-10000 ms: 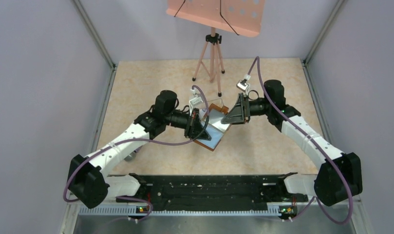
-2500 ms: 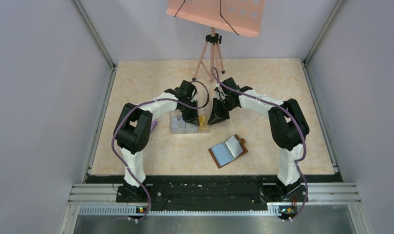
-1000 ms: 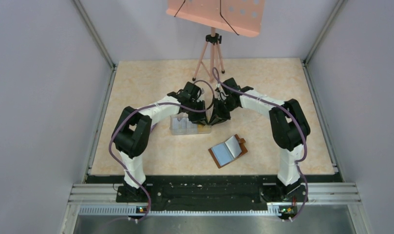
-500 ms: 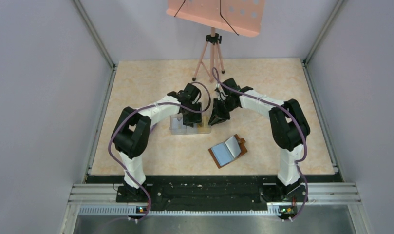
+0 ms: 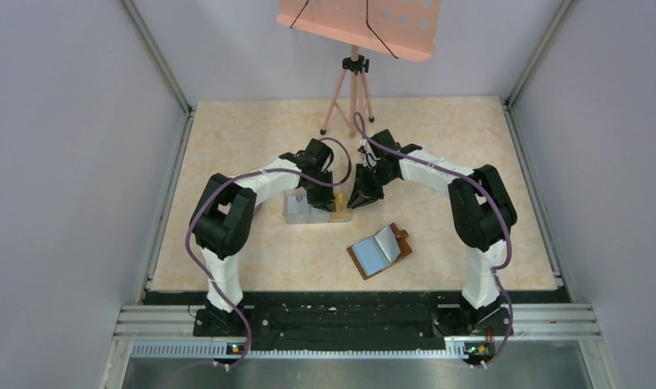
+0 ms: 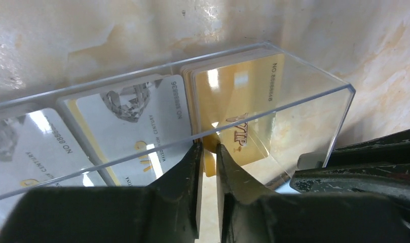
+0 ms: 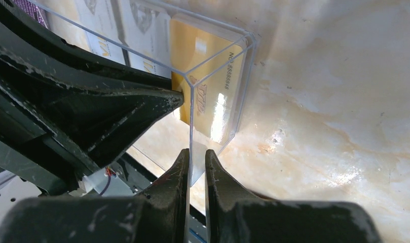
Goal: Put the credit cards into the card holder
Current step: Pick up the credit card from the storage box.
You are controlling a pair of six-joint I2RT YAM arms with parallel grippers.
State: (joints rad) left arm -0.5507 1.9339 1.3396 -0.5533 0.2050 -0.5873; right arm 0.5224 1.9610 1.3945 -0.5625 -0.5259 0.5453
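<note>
grip check first: what does the left gripper [image 6: 208,158] have?

its jaws stand a narrow slit apart at the rim of the clear box [image 6: 314,104], with a sliver of orange-yellow between them. it looks like a pinch on the top edge of the orange-yellow cards [image 6: 238,96], but i cannot tell if anything is truly caught

and the right gripper [image 7: 195,158]?

nearly closed, clamped on the corner wall of the same box, i'd say to steady it

so where are the cards?

all that i can see sit inside the box: the orange-yellow ones in the end compartment, the pale cards [image 6: 137,119] in the compartments beside it

and the card holder [image 5: 381,251]?

it lies open on the table [image 5: 251,138], near the box but apart from it, towards the arm bases. one leaf shows pale blue; card or lining, i cannot tell

how far along, then?

early, i judge: no card is lifted out yet, and the carrying and slotting are all left
</note>
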